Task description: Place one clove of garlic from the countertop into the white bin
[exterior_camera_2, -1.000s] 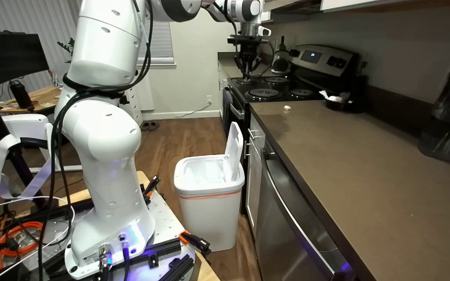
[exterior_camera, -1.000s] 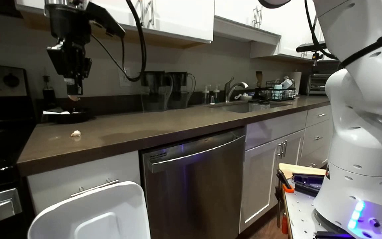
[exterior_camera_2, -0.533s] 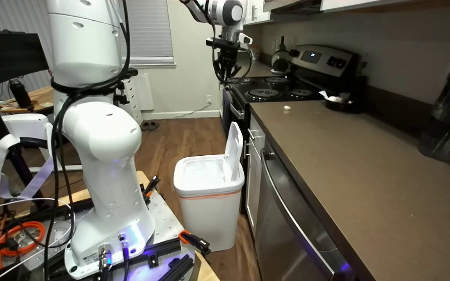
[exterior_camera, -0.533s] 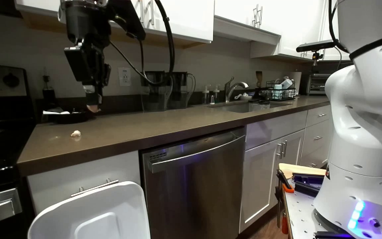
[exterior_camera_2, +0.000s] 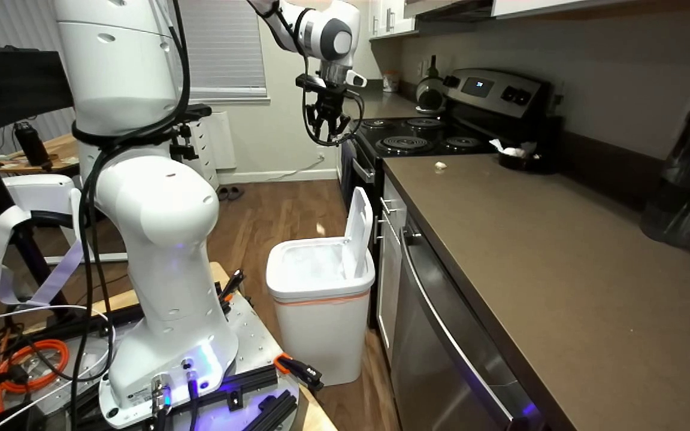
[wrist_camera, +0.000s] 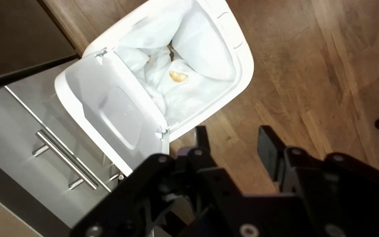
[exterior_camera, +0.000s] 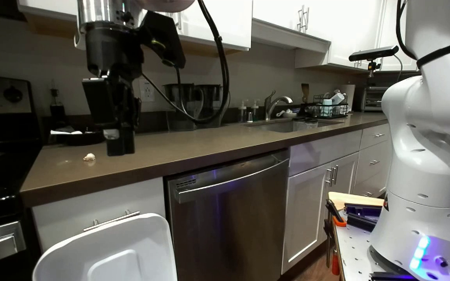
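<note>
One garlic clove (exterior_camera_2: 320, 228), small, pale and blurred, looks mid-fall at six o'clock under the black two-fingered hand (wrist_camera: 233, 141), spread apart presumably because the white plastic bin (exterior_camera_2: 321, 338) stands below, lid (exterior_camera_2: 359, 233) raised.

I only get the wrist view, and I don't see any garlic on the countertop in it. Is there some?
Observer: Yes, one small whitish piece of garlic lies on the countertop, near the stove end.
Child: Oh! And I see a yellowy bit in the opening of the white bin. Is it resting inside?
Observer: I can't be sure. An exterior view shows a pale blur just above the bin's far rim, maybe that bit mid-fall.
Child: Is my claw way up, or down by the lid?
Observer: Way up. In both exterior views it hangs higher than the lid's top edge.
</note>
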Robot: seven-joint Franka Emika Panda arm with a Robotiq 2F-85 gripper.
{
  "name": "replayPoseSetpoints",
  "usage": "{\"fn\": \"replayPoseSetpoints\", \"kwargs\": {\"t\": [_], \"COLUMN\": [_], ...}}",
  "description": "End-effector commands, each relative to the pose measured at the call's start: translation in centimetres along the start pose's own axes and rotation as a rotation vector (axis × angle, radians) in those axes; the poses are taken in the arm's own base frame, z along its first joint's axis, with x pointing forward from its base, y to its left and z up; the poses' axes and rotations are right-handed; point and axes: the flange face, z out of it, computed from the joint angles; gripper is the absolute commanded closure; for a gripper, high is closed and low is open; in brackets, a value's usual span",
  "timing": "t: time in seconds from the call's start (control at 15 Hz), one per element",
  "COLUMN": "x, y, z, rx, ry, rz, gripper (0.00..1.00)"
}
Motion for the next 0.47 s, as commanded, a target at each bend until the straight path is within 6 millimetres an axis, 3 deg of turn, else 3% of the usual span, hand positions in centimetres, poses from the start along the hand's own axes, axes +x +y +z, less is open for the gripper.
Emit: {"fn": "replayPoseSetpoints", "kwargs": {"t": [0.0, 0.27, 0.4], "x": [-0.8, -0.5, -0.5], "y": [0.4, 1.6, 2.2], "z": [-1.2, -2.8, -3.0], "rx": [-0.014, -0.021, -0.028], "ry": [0.031, 0.045, 0.04], "rz": [0.02, 0.035, 0.046], "gripper": [0.25, 0.02, 0.0]}}
